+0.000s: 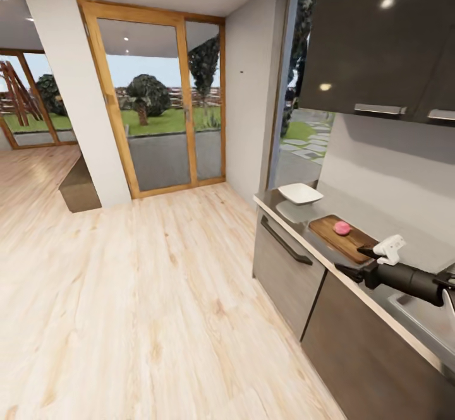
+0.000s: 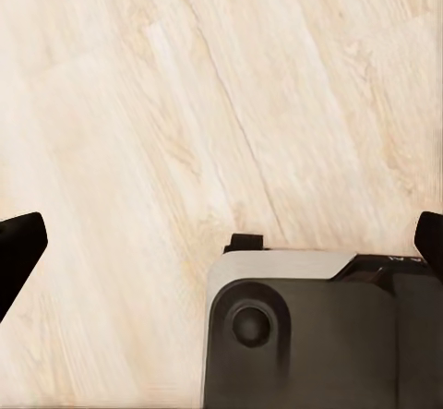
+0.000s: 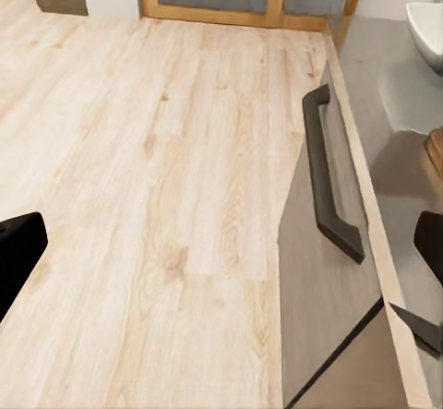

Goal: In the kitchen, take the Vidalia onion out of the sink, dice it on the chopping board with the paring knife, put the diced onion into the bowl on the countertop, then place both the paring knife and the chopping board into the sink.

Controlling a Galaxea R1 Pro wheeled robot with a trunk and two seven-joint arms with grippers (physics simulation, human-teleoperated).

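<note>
Just beyond our right hand point(image 1: 349, 271) the Vidalia onion point(image 1: 342, 228) sits whole on the chopping board point(image 1: 328, 229), which lies flat on the counter point(image 1: 287, 215). Past the board, farther from that hand, the bowl point(image 1: 300, 193) stands with nothing visible inside. Behind the hand, a corner of the sink point(image 1: 422, 314) is cut off by the frame edge, so we cannot see what it holds. Our right hand's fingers point(image 3: 18, 252) are spread apart, gripping nothing, above the counter's front edge. Our left hand's fingers point(image 2: 20, 243) are likewise apart over the wooden floor point(image 2: 185, 104).
</note>
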